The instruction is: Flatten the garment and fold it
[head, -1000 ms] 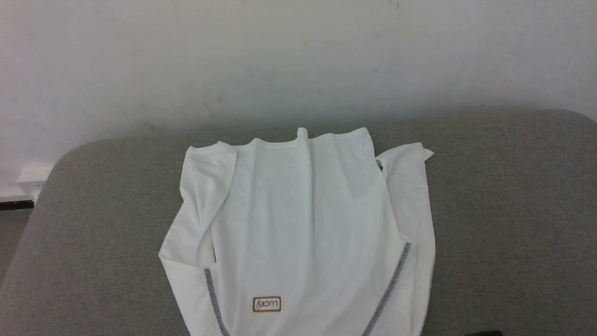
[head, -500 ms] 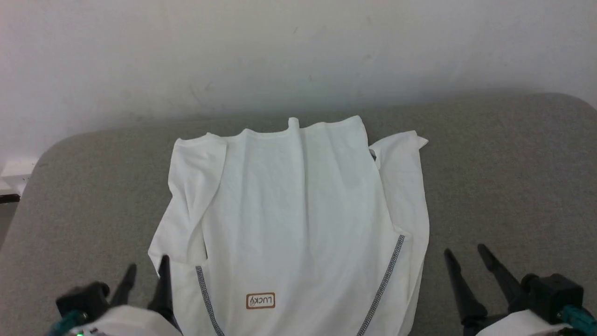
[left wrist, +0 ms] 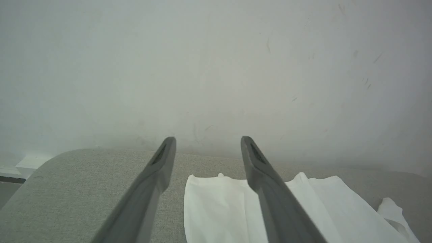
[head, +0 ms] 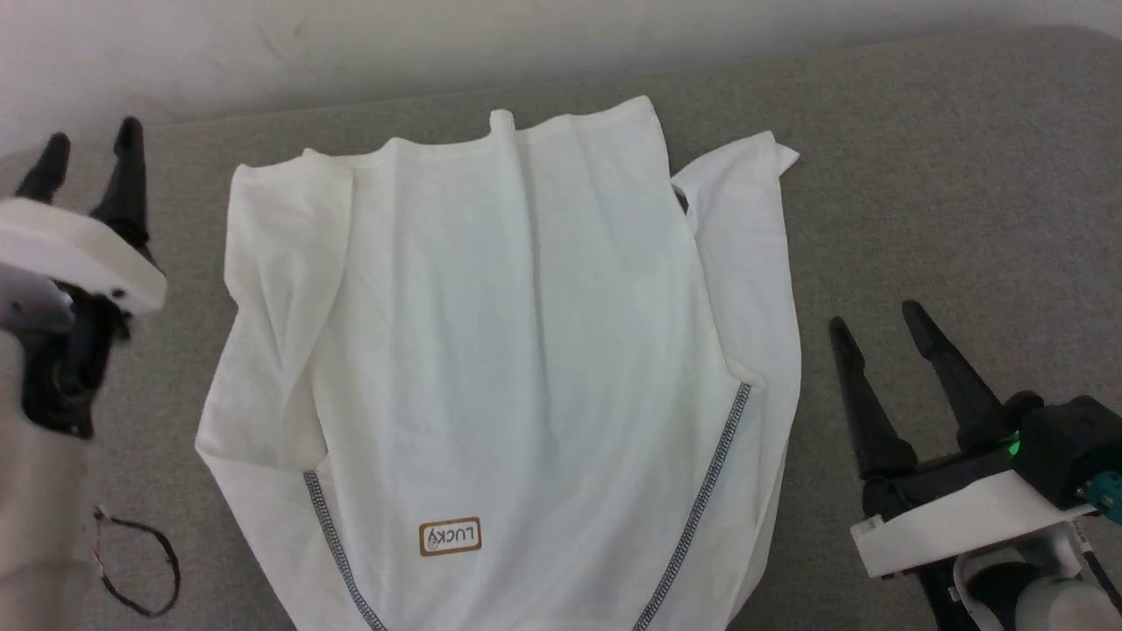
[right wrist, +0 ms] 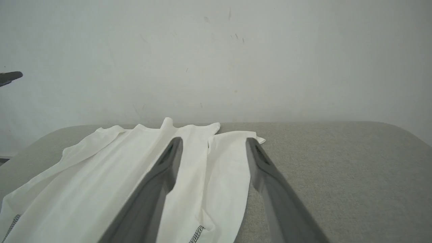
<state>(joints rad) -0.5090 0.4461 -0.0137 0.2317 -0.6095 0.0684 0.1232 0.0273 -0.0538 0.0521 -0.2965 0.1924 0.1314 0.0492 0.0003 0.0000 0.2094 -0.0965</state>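
Grey woven tabletop (head: 920, 175), thin white garment (head: 526, 333)

We see a grey woven-fabric surface with rounded corners (head: 920, 175) standing before a plain off-white wall (left wrist: 216, 67) (scuffed here and there with faint dark marks). Beyond its left corner a white skirting ledge (left wrist: 30, 162) runs along the wall's foot. The light is soft and even.

A grey cloth-covered table (head: 947, 175) with rounded corners stands against a scuffed white wall (left wrist: 216, 67). A thin dark loop (head: 145, 565), perhaps a cord, lies near its left front.
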